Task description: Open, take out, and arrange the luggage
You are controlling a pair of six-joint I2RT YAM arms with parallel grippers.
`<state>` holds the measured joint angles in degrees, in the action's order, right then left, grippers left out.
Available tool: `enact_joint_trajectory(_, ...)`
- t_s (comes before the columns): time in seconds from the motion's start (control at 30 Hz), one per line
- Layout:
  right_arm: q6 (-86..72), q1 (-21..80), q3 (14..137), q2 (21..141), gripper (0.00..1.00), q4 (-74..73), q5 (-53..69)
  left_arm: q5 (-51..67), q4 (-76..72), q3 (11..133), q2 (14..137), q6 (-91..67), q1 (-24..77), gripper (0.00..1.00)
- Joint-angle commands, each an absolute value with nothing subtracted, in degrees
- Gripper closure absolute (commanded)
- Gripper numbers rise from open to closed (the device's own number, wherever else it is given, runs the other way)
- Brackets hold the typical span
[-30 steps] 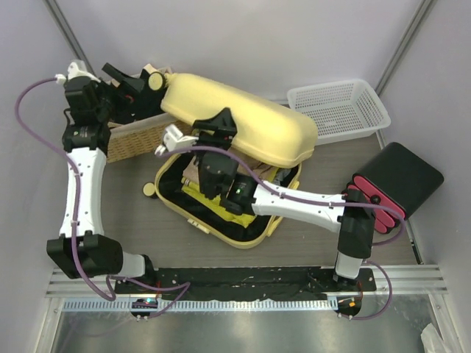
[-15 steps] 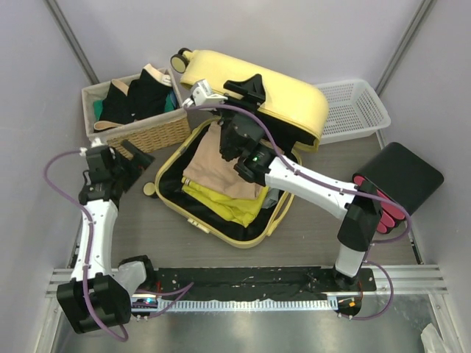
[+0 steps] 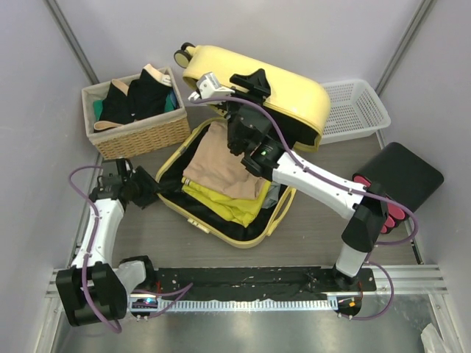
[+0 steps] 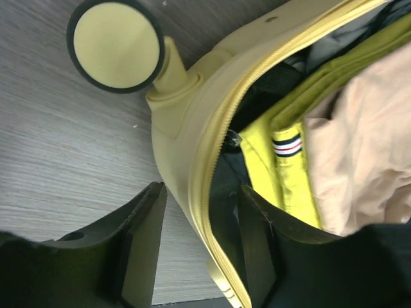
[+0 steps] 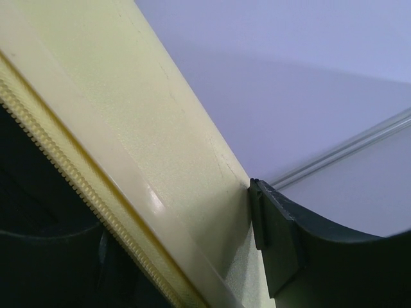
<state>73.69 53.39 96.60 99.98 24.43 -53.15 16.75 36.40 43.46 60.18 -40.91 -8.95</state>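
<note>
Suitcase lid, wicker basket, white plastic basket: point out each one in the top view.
Suitcase lid [image 3: 298, 95]: top view, on its yellow outer shell.
Wicker basket [image 3: 143, 137]: top view, on its woven front wall.
White plastic basket [image 3: 353, 110]: top view, on its bare mesh floor.

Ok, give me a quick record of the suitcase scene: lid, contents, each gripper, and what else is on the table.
luggage: open, lid raised at the back
inside: beige garment partly over yellow garment
right gripper: clamped on the lid's edge
left gripper: open, straddling the base's near-left rim
around: wicker basket of dark clothes, white basket, black box
</note>
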Motion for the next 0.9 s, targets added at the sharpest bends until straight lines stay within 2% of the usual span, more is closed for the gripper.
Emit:
enact_joint_trajectory(0.0, 66.7, 51.8, 96.6, 98.7, 0.33, 19.4, -55.7, 19.0, 37.2, 42.3, 63.4, -39.3, -8.7, 0.52)
enact_joint_trajectory(0.07, 66.5, 51.5, 96.6, 98.4, 0.33, 18.7, -55.5, 19.3, 36.3, 41.7, 66.3, -39.3, -8.9, 0.59)
enact_joint_trajectory(0.1, 66.5, 51.3, 96.7, 98.3, 0.33, 18.5, -55.3, 19.2, 36.0, 41.7, 67.2, -39.1, -9.1, 0.71)
enact_joint_trajectory(0.17, 66.3, 51.2, 96.8, 97.8, 0.33, 17.7, -55.3, 18.6, 36.2, 42.5, 69.8, -37.9, -10.8, 0.86)
enact_joint_trajectory(0.2, 66.1, 51.1, 96.7, 97.6, 0.33, 17.5, -55.2, 18.7, 36.2, 43.1, 70.3, -37.4, -11.9, 0.97)
enact_joint_trajectory(0.23, 65.8, 51.0, 96.6, 96.9, 0.33, 17.2, -55.1, 18.9, 36.4, 44.3, 70.8, -37.0, -14.4, 1.00)
enact_joint_trajectory(0.53, 60.6, 50.8, 97.6, 94.3, 0.34, 8.5, -54.6, 11.1, 42.3, 58.8, 79.0, -26.3, -23.7, 1.00)
enact_joint_trajectory(0.87, 52.1, 50.8, 97.8, 89.0, 0.39, -2.6, -53.3, -15.7, 46.0, 69.9, 80.8, -17.8, -26.5, 1.00)
